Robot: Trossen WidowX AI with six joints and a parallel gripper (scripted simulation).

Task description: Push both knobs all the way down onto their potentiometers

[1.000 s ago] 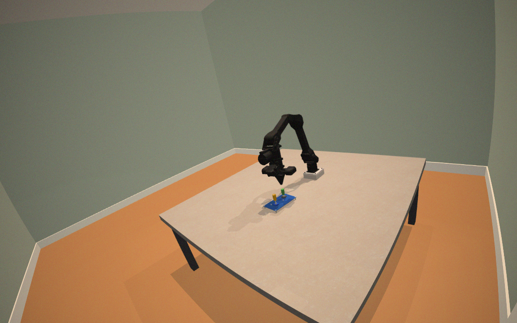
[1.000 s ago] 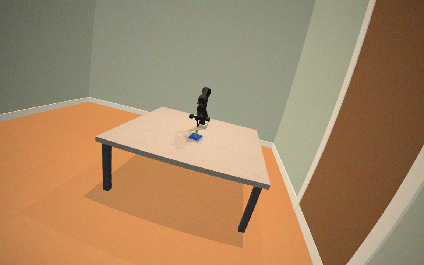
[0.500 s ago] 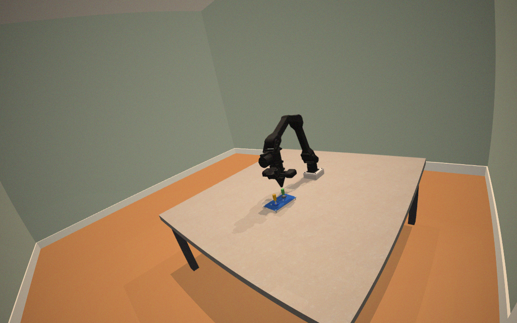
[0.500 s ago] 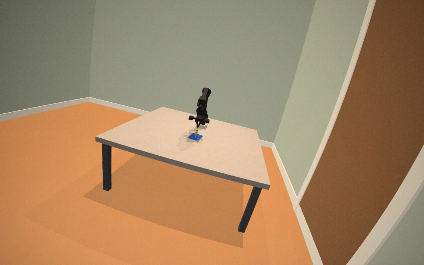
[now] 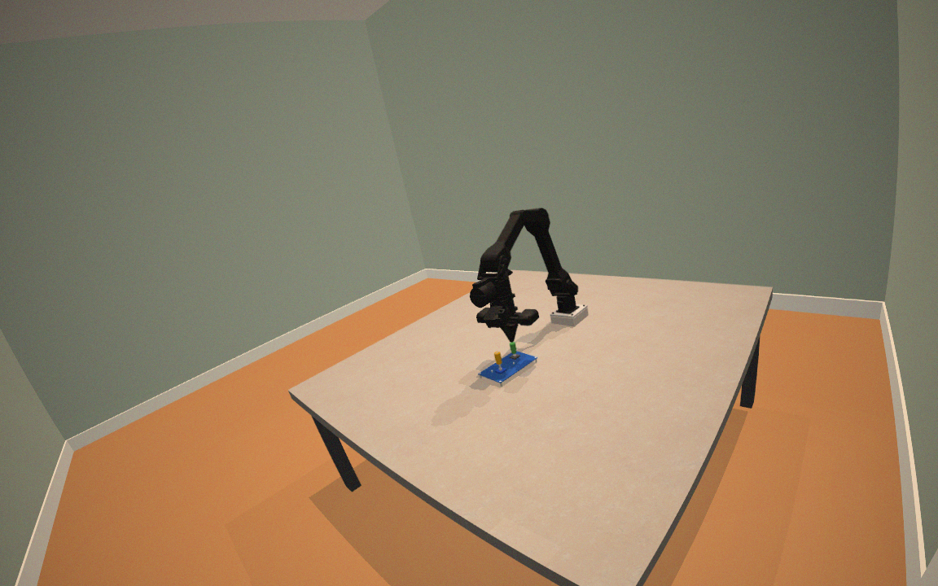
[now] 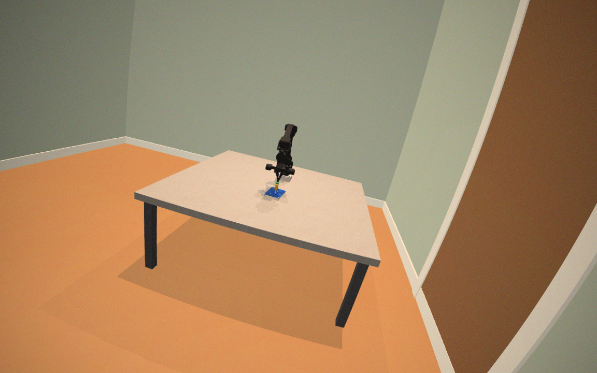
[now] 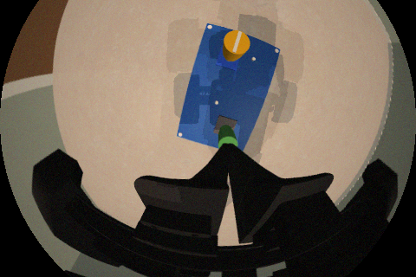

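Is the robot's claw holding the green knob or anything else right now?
Nothing is held. The gripper is shut with no gap between its fingers, its closed tip right above the top of the green knob on the blue board.
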